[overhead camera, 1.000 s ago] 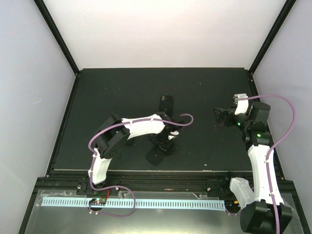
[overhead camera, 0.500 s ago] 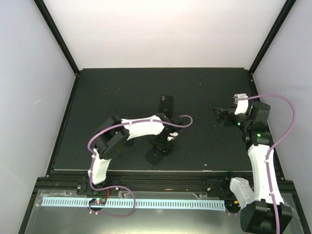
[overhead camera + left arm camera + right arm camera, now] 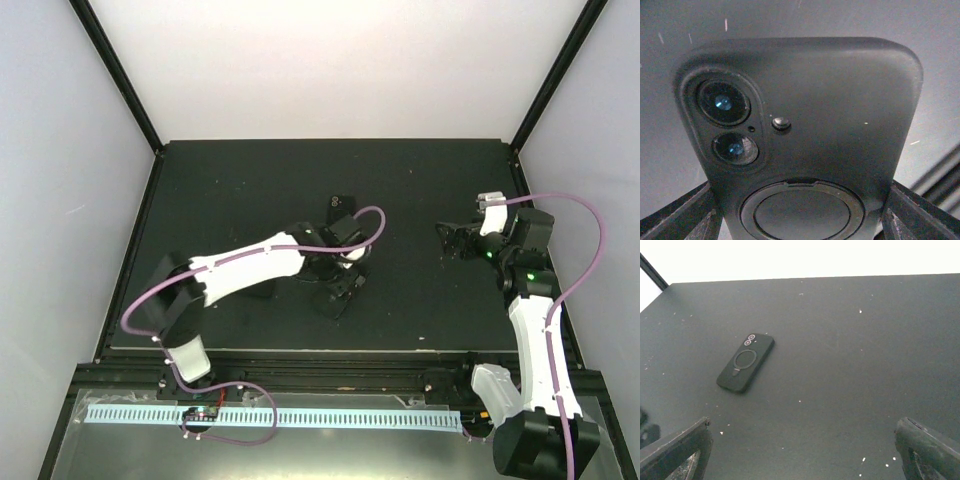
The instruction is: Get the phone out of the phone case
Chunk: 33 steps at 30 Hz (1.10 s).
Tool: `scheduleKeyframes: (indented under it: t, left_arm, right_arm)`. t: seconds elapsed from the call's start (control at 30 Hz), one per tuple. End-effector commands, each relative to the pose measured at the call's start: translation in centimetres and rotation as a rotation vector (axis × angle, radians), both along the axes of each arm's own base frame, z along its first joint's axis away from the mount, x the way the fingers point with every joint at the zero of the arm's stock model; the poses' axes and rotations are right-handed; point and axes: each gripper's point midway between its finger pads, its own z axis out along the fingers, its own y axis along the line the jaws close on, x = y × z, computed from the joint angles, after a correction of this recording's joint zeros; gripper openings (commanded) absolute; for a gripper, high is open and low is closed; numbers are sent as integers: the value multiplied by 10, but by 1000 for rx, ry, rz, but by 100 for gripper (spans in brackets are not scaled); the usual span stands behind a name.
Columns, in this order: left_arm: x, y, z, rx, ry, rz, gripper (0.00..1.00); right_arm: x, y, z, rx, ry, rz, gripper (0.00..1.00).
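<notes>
A black phone case with the phone in it fills the left wrist view, back side facing the camera, with two lenses and a round ring. My left gripper is shut on its lower part, one of the fingers on each side. In the top view the left gripper holds the cased phone near the mat's middle. A second black cased phone lies flat on the mat, seen in the top view just beyond the left gripper. My right gripper is open and empty, at the right.
The black mat covers the table, with black frame posts at its back corners. The mat's front edge and a rail run along the near side. White specks dot the mat.
My left arm has stretched out and carried the held cased phone up and to the right, toward the mat's middle. The right arm and the lying phone have not moved.
</notes>
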Motion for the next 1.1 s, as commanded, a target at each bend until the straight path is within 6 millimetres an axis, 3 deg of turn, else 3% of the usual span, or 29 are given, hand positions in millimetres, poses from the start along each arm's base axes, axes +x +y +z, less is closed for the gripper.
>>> scheduleKeyframes:
  t: [0.0, 0.1, 0.2, 0.3, 0.4, 0.47, 0.6, 0.67, 0.77, 1.07]
  left_arm:
    - [13, -43, 94, -388, -153, -3, 46]
    - [3, -52, 142, -604, -202, -38, 44]
    - [-6, -46, 188, -761, -284, -68, 42]
    - [-20, -29, 230, -877, -379, -103, 44]
    - [-33, -11, 260, -985, -468, -123, 44]
    - [-45, 2, 280, -1079, -528, -144, 45]
    - [-63, 21, 306, -1236, -626, -179, 46]
    - [-66, 25, 313, -1283, -643, -177, 46]
    - [-77, 22, 320, -1336, -594, -215, 44]
    - [-99, 14, 330, -1457, -490, -317, 41]
  right_arm:
    - [-2, 11, 22, 1, -81, 80, 100]
    - [-11, 29, 26, 35, -91, 199, 100]
    - [-32, 56, 35, 108, -82, 405, 100]
    - [-69, 84, 54, 201, -84, 664, 100]
    - [-112, 110, 71, 243, -98, 882, 100]
    - [-130, 122, 78, 284, -90, 968, 100]
    - [-156, 140, 80, 325, -96, 1089, 100]
    - [-157, 149, 74, 311, -55, 1096, 100]
    - [-152, 160, 69, 259, -45, 1065, 100]
    - [-166, 205, 95, 295, -28, 1177, 100]
